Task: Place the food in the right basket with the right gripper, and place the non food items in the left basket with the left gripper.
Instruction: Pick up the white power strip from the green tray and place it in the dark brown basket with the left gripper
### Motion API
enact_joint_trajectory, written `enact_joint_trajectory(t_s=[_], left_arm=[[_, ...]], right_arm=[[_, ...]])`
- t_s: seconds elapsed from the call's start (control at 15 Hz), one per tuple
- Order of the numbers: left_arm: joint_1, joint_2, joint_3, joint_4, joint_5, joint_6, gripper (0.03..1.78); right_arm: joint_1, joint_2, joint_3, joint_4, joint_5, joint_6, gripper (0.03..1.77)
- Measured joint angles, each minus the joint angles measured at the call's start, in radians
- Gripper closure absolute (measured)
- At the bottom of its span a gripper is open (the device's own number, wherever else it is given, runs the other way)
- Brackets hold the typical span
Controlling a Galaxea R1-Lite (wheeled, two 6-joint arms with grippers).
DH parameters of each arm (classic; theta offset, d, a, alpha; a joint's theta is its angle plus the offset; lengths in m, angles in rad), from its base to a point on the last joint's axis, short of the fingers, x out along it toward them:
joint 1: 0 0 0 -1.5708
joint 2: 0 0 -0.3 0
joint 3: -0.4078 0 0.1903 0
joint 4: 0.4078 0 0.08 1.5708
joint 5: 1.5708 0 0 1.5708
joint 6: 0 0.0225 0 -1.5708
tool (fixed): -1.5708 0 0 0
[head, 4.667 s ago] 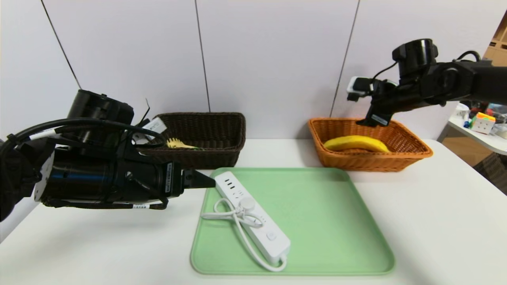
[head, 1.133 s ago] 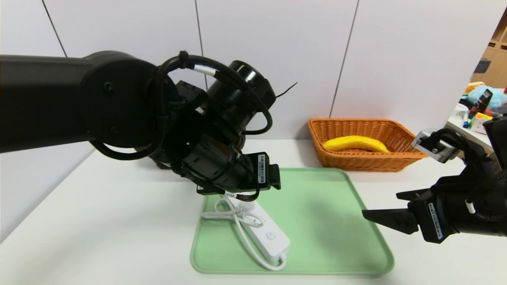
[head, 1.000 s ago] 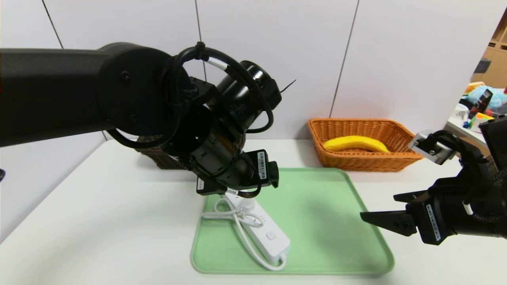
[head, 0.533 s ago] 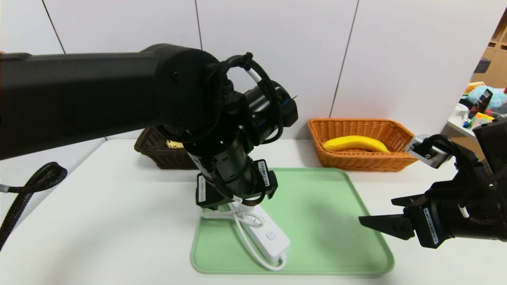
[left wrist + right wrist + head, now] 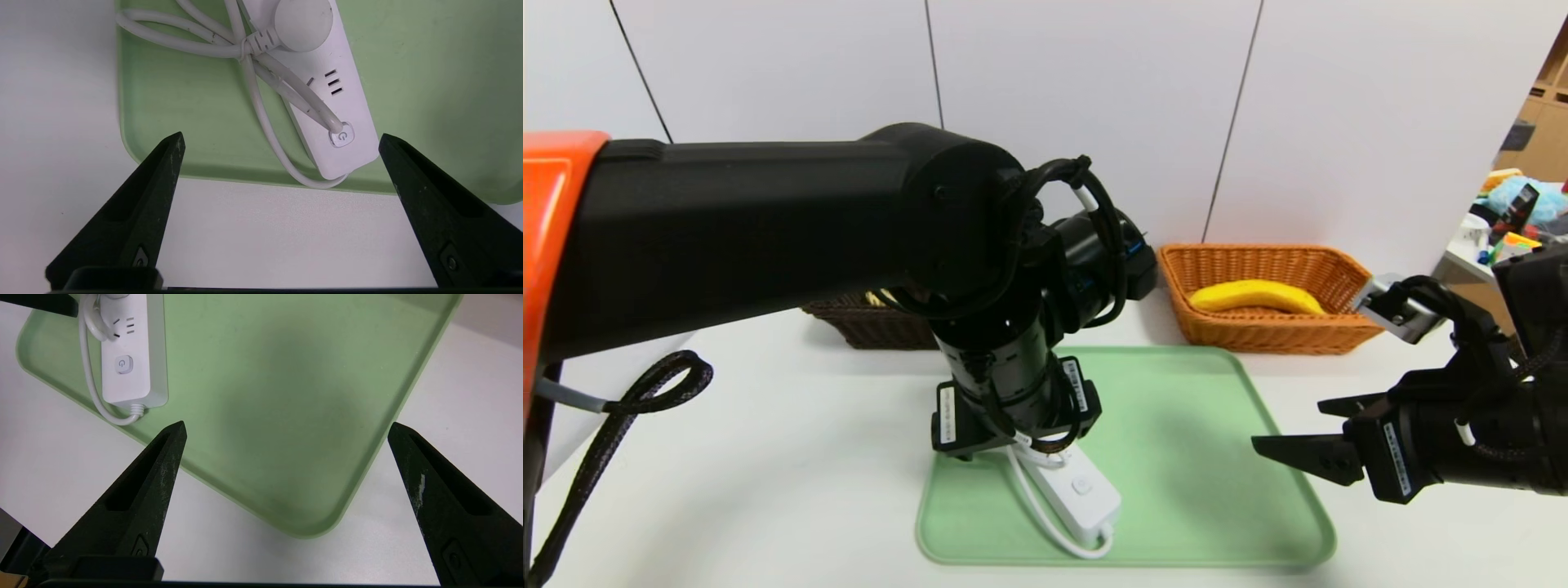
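Now left pincer (image 5: pixel 280 139) wide open above power strip (image 5: pixel 327 98).

Surface (image 5: pixel 768 457): plain white, no pattern. Tray (image 5: pixel 1217 457): uniform pale green. Power strip (image 5: pixel 1078 498): white body, white cord (image 5: pixel 261 110), with small dark slot markings and a light grey power button. Banana (image 5: pixel 1255 296): yellow. Right basket (image 5: pixel 1282 331): orange-tan wicker, woven pattern throughout. Left basket (image 5: pixel 870 327): dark brown, near black, same woven texture; a sliver of yellow shows inside it. Left pincer (image 5: pixel 280 143): matte black fingers; its arm is black with an orange shell at the shoulder end and white barcode labels. Right pincer (image 5: pixel 1294 429): black, white label, grey metal bracket above. Wall panels: white with thin dark seams.
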Motion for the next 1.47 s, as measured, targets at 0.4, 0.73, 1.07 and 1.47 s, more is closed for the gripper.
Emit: enact_joint_trajectory(t_s=[0.4, 0.73, 1.07, 1.47], left_arm=[[-0.013, 0.015, 0.0, 0.027, 0.044, -0.023, 0.12], [-0.019, 0.029, 0.0, 0.023, 0.092, -0.017, 0.12], [-0.018, 0.039, 0.0, 0.023, 0.093, 0.041, 0.12], [0.054, 0.001, 0.0, -0.014, 0.093, 0.366, 0.12]], right_arm=[[0.0, 0.014, 0.006, -0.004, 0.014, 0.001, 0.1], [0.0, 0.022, 0.006, -0.005, 0.024, 0.0, 0.1], [0.0, 0.028, 0.007, -0.009, 0.028, 0.001, 0.1], [0.0, 0.029, 0.015, -0.014, 0.041, 0.001, 0.1]])
